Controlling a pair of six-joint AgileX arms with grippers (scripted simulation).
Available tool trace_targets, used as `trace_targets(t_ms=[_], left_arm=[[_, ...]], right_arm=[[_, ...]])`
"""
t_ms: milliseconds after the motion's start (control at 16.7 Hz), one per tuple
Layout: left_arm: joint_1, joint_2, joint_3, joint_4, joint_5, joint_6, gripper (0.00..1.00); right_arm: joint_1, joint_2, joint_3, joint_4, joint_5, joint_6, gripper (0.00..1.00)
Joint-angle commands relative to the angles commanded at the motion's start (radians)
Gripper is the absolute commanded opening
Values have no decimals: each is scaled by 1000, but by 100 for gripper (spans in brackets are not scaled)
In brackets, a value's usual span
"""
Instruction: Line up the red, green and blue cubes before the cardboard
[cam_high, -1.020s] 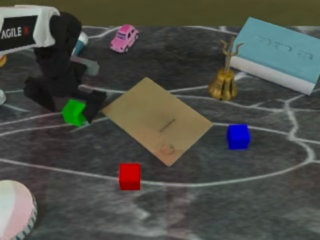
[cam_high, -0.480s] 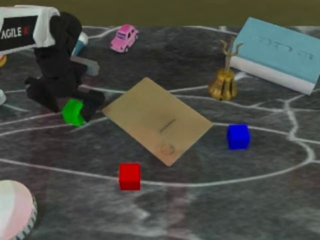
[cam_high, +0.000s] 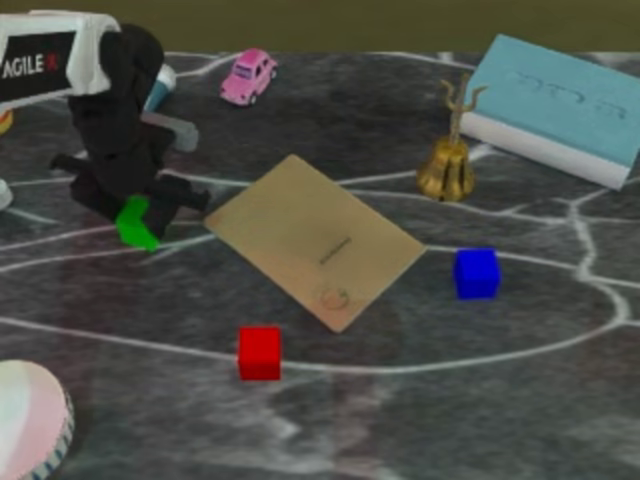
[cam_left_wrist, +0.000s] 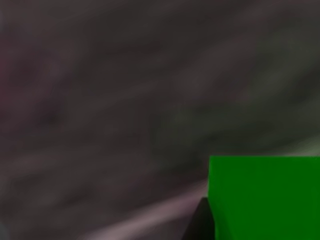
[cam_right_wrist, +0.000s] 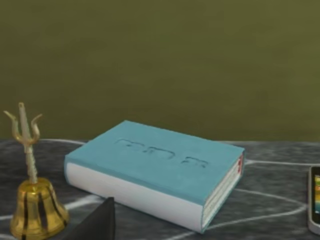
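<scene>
A dark marbled table (cam_high: 420, 420) with pale curved lines, seen from above. The left gripper (cam_high: 137, 205) is low over the far left part of the table, its black fingers clamped on the green cube (cam_high: 134, 222), which shows only partly between them. The cube sits just left of the cardboard's left corner, a narrow strip of table between them. In the left wrist view the green cube (cam_left_wrist: 264, 197) fills one corner, with blurred table surface beyond it.

The cardboard (cam_high: 315, 240) lies flat and turned at an angle in the middle of the table, one corner pointing near. The red cube (cam_high: 259, 352) rests alone on the near side, just off the cardboard's near-left edge. The blue cube (cam_high: 476, 273) rests to the right of the cardboard's right corner, apart from it. Open table spreads across the near side around both cubes.

Far from the cardboard stand a pink toy car (cam_high: 248, 76), a gold bell (cam_high: 447, 165) and a thick light-blue book (cam_high: 555, 105) at the far right. A round pink and white object (cam_high: 30, 420) cuts the near left edge.

The right gripper is not seen from above; its wrist view looks at the book (cam_right_wrist: 160, 172) and bell (cam_right_wrist: 35, 207), and I cannot tell whether its fingers are apart or together.
</scene>
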Motion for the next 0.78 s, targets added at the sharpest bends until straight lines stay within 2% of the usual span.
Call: trace_targets(t_ms=[600,780], left_arm=[[1,-15,6,-8,2,0,0],[7,-37,58,-82,3,-1,0]], right_arm=[[0,0,0,0,0,0,100],[0,0,0,0,0,0,100]])
